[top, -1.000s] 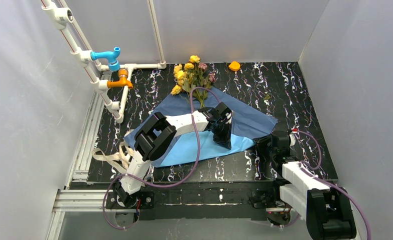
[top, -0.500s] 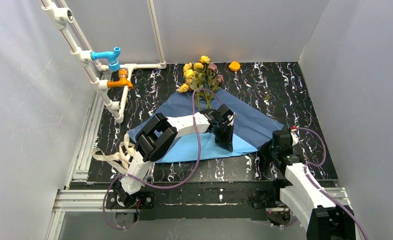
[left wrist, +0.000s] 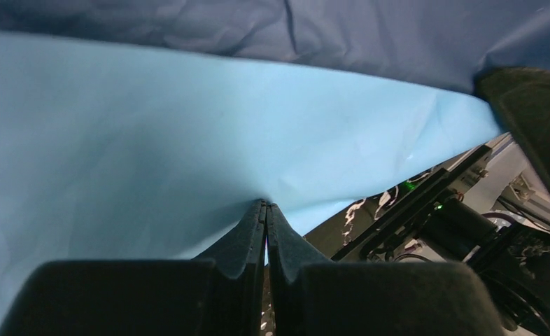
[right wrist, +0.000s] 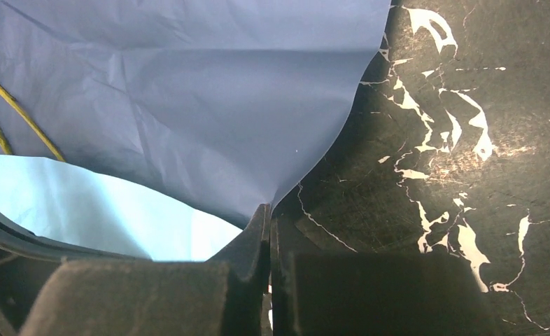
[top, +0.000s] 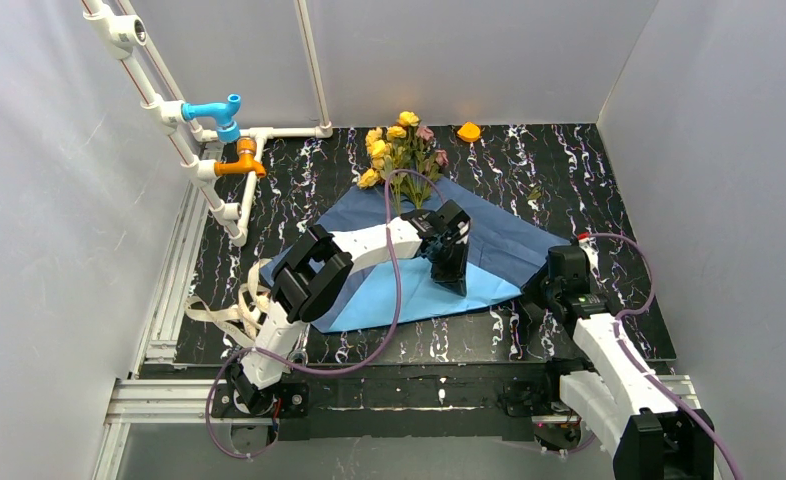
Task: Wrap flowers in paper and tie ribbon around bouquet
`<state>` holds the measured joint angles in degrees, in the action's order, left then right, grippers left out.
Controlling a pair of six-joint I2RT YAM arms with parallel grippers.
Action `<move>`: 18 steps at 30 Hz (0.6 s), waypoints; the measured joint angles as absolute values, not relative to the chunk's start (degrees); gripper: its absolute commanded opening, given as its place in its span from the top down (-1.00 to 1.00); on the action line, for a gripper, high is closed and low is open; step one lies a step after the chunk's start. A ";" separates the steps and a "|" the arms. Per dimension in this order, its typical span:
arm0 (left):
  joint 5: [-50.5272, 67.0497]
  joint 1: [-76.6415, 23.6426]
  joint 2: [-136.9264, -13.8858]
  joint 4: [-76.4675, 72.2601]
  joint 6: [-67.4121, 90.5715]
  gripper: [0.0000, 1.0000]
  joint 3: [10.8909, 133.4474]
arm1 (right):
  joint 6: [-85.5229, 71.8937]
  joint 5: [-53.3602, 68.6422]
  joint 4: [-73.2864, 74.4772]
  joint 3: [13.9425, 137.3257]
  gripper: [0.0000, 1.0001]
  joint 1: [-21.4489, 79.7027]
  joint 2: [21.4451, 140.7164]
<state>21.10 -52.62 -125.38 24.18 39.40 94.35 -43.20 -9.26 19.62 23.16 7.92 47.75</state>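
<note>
The left gripper (left wrist: 266, 204) has its jaws pressed together on the near edge of the paper (left wrist: 153, 154), pinching a pale, smooth flap. The right gripper (right wrist: 269, 208) is likewise clamped on a corner of the sheet, at the paper's 4 o'clock. The sheet lies mid-table. It is creased and dusky blue on top, with a lighter blue flap folded over along its near side. The flowers (top: 401, 150), yellow with a few dusky pink heads, lie at the paper's 12 o'clock, thin stems running onto it. The ribbon (top: 221, 315), cream and flat, lies loosely looped at the paper's 8 o'clock.
</note>
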 measured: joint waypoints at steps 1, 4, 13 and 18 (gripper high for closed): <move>21.04 -52.60 -125.64 24.45 39.42 0.97 95.11 | -42.83 -9.19 19.64 23.16 0.97 7.92 47.75; 21.02 -52.60 -126.89 24.08 39.55 0.97 96.82 | -41.58 -8.60 19.97 23.35 0.97 7.97 47.72; 23.14 -52.14 -129.45 22.74 40.93 0.98 97.27 | -35.11 -6.52 20.47 30.33 0.97 13.63 49.06; 23.38 -52.05 -129.47 22.72 41.10 0.99 97.27 | -31.94 -7.73 19.79 33.30 0.97 22.59 50.65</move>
<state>23.38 -52.05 -129.47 22.72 41.10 97.27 -31.94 -7.73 19.79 33.30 22.59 50.65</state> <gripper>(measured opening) 0.013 0.029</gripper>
